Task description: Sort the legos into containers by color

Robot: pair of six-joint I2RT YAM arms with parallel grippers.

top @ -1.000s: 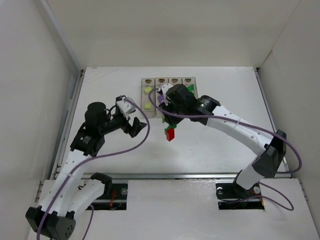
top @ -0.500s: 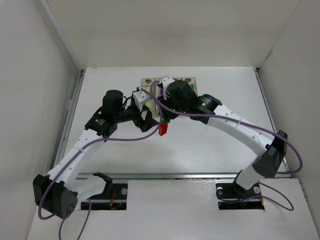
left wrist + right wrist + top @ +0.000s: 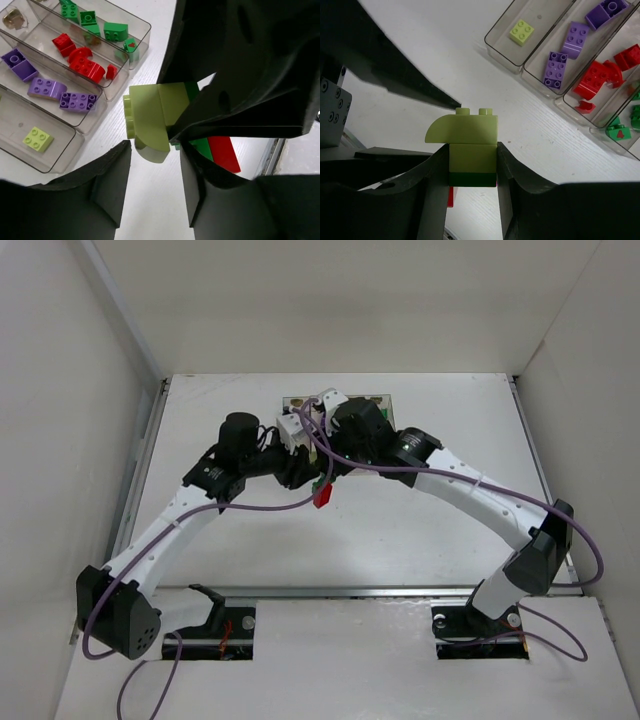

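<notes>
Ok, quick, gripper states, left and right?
Left gripper: open, nothing held.
Right gripper: shut on the stacked legos.

A white desk [image 3: 440, 430] is boxed in by plain pale panels: a back wall [image 3: 340, 300], a left wall [image 3: 50, 420] and a right wall [image 3: 595, 380]. A silver rail [image 3: 350, 592] runs along the desk's near edge, with a white board [image 3: 340, 660] just in front of it.

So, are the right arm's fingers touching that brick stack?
Touching: the right wrist view shows both fingers pressed against the sides of the brick stack, no gap.
</notes>
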